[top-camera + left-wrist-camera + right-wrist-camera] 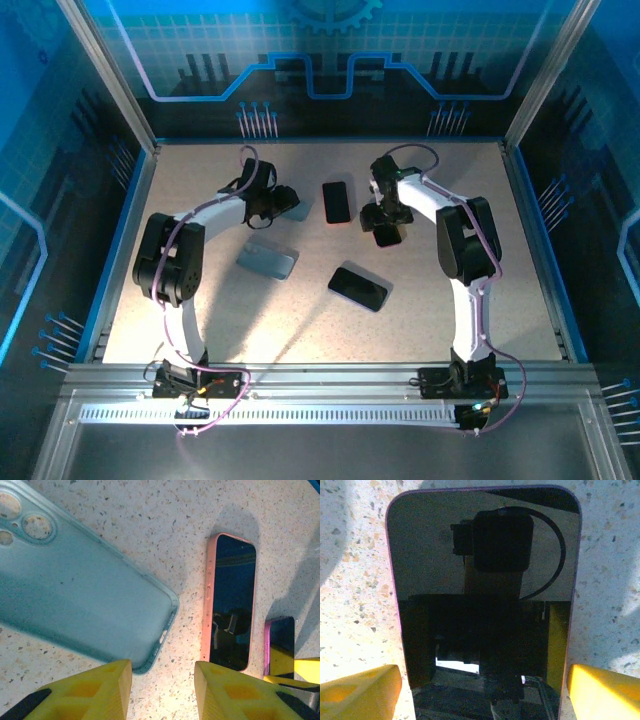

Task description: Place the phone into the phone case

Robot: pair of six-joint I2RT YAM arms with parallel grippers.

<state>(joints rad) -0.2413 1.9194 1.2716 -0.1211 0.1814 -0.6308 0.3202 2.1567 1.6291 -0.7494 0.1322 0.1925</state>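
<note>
right pincer (482, 692) astride purple phone (485, 540)

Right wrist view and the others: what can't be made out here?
- Purple-edged phone: near end cut off by the right wrist view's bottom edge.
- Same phone, top view: mostly hidden under the right gripper.
- Teal case: cut off by the left wrist view's left and top edges.
</note>
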